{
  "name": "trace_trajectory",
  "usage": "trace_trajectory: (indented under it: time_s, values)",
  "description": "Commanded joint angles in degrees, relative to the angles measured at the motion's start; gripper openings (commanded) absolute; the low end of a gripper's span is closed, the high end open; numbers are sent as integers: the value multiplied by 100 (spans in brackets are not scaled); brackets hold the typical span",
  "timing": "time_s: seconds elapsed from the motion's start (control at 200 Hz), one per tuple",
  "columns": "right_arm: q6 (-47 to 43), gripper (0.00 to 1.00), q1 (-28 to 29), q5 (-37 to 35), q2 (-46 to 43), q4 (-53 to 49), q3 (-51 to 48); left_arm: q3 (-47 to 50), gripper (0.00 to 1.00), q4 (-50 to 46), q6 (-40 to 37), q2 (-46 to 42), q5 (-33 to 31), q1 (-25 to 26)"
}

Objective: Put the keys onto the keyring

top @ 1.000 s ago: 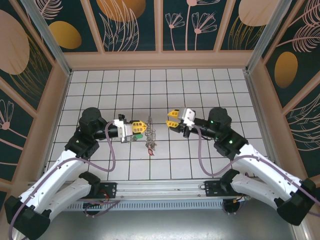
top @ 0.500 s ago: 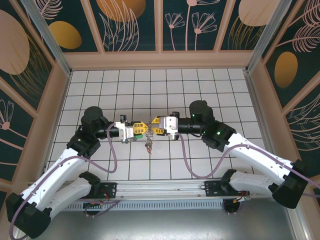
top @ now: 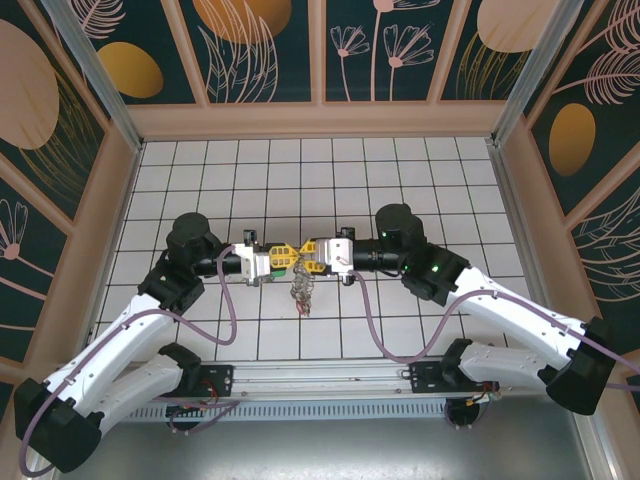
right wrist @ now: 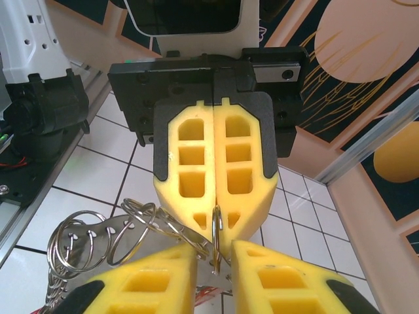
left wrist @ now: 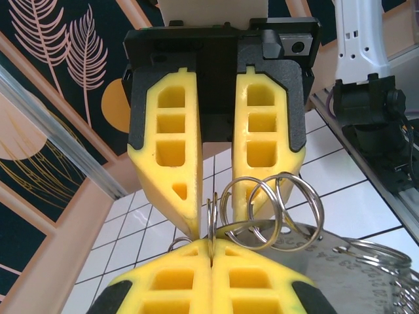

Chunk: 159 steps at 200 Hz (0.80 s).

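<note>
Tiled floor [top: 400,170], left pincer [left wrist: 211,252] clenched on keyring [left wrist: 211,212], right pincer [right wrist: 214,252] parted (astride it)

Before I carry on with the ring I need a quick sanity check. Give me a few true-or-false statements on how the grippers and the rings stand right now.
1. The left gripper is shut on a thin metal ring. True.
2. The right gripper is parked far from the left one. False: the two meet tip to tip above the middle of the tiled table.
3. The right gripper's jaws are pressed together. False: the right wrist view shows a gap between them, with the thin metal ring standing in it.
4. A cluster of silver rings hangs right beside the pinched ring. True.
</note>
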<state>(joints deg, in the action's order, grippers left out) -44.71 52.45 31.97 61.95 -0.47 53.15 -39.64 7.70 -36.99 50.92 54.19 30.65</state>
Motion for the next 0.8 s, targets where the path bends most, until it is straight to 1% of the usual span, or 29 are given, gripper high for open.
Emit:
trace_trajectory:
  time_s: [0.0, 0.11, 0.2, 0.255, 0.3, 0.33, 0.375, 0.395, 0.47, 0.586, 0.791]
  values:
    - [-3, 17, 90, 60, -29, 232, 54, -35, 0, 409, 61, 24, 155, 76]
    - [13, 14, 108, -18, -59, 263, -6, -27, 0, 500, 100, 41, 153, 112]
    - [49, 6, 108, -122, -98, 401, -131, -18, 0, 579, 149, 59, 144, 142]
    - [68, 0, 117, -192, -153, 517, -196, -16, 0, 582, 149, 64, 98, 151]
    - [43, 0, 120, -282, -197, 545, -238, 3, 0, 554, 149, 55, 30, 158]
    - [19, 0, 125, -366, -229, 559, -274, -10, 6, 473, 105, 36, -52, 156]
    - [-30, 0, 126, -508, -278, 533, -303, -55, 19, 254, -17, -19, -237, 156]
    - [-50, 0, 126, -581, -303, 504, -313, -84, 22, 144, -68, -47, -332, 155]
    - [-145, 0, 140, -837, -379, 300, -302, -207, 27, -314, -285, -140, -622, 149]
    - [-283, 0, 196, -1131, -442, -25, -232, -292, 27, -833, -555, -252, -927, 159]
    - [-512, 0, 359, -1483, -317, -451, -36, -419, 23, -1252, -799, -173, -1001, 155]
